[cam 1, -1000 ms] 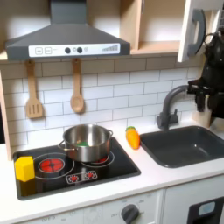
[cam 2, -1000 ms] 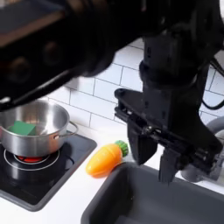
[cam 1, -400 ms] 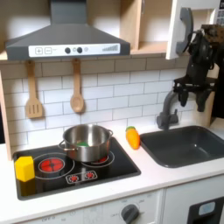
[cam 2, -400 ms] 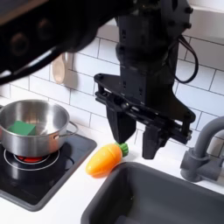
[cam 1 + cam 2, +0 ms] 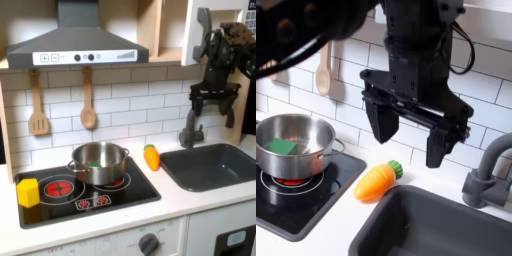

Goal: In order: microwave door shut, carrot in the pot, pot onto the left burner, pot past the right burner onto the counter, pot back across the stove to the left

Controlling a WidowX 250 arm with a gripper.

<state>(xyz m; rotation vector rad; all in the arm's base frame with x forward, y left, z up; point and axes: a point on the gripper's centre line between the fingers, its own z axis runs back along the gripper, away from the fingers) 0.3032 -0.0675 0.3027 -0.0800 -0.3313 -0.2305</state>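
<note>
My gripper (image 5: 213, 110) (image 5: 411, 135) hangs open in the air with nothing between its wide-spread fingers. In the first exterior view it is above the faucet; in the second exterior view it is above and just behind the carrot (image 5: 376, 181). The orange carrot (image 5: 151, 157) lies on the pale counter (image 5: 150, 195) between the stove (image 5: 60, 205) and the sink. The steel pot (image 5: 98, 163) (image 5: 291, 145) stands on the stove's right burner with something green inside. The microwave door (image 5: 203, 30) with its grey bar handle stands swung out at the top right, partly hidden by the arm.
A dark sink (image 5: 215, 165) (image 5: 426, 225) with a grey faucet (image 5: 190, 130) (image 5: 488, 175) fills the counter's right side. A yellow block (image 5: 28, 190) sits on the stove's left edge. A wooden spatula (image 5: 38, 105) and a spoon (image 5: 88, 100) hang on the tiled wall.
The gripper has moved left, from over the sink toward the spot above the carrot. Its fingers have opened wide. Pot and carrot have not moved.
</note>
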